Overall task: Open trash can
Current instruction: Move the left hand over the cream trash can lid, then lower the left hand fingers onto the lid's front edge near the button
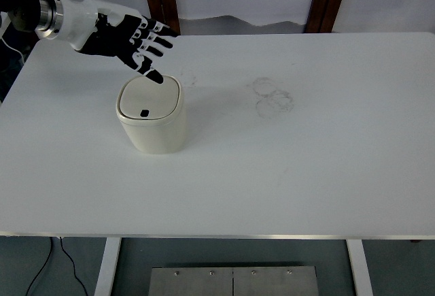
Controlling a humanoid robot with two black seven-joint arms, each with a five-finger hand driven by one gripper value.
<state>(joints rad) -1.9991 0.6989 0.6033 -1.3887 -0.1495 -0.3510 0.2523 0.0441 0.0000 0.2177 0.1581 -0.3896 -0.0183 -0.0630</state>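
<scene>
In the upper left of the frame we see our left hand (136, 44), its arm entering from the left edge, fingers spread and holding nothing. One fingertip (155, 76) reaches down to the far edge of the lid (149, 97); we cannot tell for sure whether it touches.

Just below it, left of centre, the trash can (153, 115) stands upright on the white desk (306, 173), its lid shut. A small dark button (145, 113) sits near the lid's near edge, toward the bottom of the frame.

We judge the step to be pressing the lid open. To do it well, we should bring one fingertip over that dark button, press straight down so the light can does not tip or slide, then lift clear so the lid can swing.

The can's long axis runs vertically, toward the camera; its button side faces the bottom of the frame.

Further right, faint pencil-like scribbles (273, 97) mark the desk. Our right hand is out of view.
</scene>
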